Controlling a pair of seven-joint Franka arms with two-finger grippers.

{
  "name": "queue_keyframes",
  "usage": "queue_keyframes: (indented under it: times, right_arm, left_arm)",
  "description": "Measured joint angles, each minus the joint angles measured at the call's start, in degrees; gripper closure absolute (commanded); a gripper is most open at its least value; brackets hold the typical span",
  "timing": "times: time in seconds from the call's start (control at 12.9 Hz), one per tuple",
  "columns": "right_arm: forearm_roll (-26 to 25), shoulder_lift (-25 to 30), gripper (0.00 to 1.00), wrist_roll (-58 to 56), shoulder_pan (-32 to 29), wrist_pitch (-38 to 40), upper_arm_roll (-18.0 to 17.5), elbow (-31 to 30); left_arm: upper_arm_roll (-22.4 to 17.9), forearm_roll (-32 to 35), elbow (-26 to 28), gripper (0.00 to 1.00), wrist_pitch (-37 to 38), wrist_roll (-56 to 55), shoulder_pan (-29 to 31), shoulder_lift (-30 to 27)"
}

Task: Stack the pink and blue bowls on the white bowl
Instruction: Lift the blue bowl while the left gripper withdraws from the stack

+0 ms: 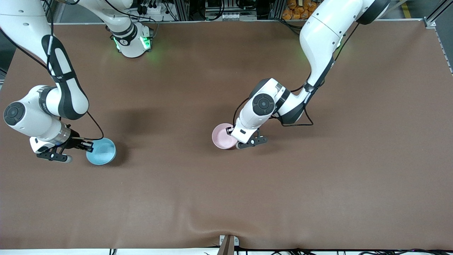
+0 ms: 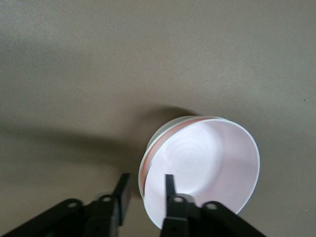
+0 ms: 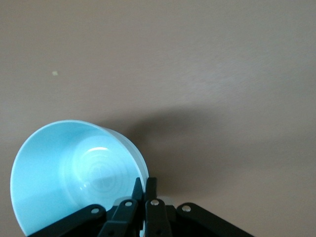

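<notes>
The pale pink bowl point(image 1: 222, 136) sits upright near the table's middle. In the left wrist view point(image 2: 207, 158) a white rim point(image 2: 152, 148) shows close around its outside, apparently the white bowl with the pink bowl nested in it. My left gripper point(image 1: 234, 139) is open, with one finger inside the pink bowl and one outside its rim point(image 2: 145, 180). The light blue bowl point(image 1: 102, 151) is toward the right arm's end of the table. My right gripper point(image 1: 90, 145) is shut on its rim point(image 3: 146, 181). I cannot tell whether the blue bowl point(image 3: 74, 173) rests on the table.
The brown table cover point(image 1: 226, 198) shows a wrinkle near the front edge, by a small bracket point(image 1: 228, 244). The right arm's base point(image 1: 131, 42) stands at the table's back edge. Cables and clutter lie past that edge.
</notes>
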State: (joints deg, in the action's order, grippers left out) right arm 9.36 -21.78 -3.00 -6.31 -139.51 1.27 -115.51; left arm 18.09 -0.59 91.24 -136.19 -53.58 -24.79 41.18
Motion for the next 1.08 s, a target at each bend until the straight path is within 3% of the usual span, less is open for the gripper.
queue_keyframes:
  times: [0.23, 0.46, 0.85, 1.08]
  right_arm:
    - [6.7, 1.7, 1.00, 0.0, 1.0, 2.8, -1.3, 0.0]
    - [10.4, 3.2, 1.00, 2.1, 5.0, 3.2, -1.5, -0.6]
    - [11.7, 6.3, 1.00, 17.6, 15.0, 2.8, -1.7, -1.2]
    - [11.8, 6.7, 1.00, 26.2, 20.5, -1.0, -1.7, -1.3]
  left_arm:
    - [0.0, 0.0, -0.7, 0.00, 0.5, -0.7, 0.1, -0.4]
    - [-0.5, 0.2, -1.7, 0.00, 6.6, -0.8, 0.4, -4.0]
    - [-2.5, 2.4, -2.2, 0.00, 18.8, -0.3, 2.0, -14.3]
    - [-2.8, 2.8, -2.4, 0.00, 25.7, 8.8, 7.3, -20.7]
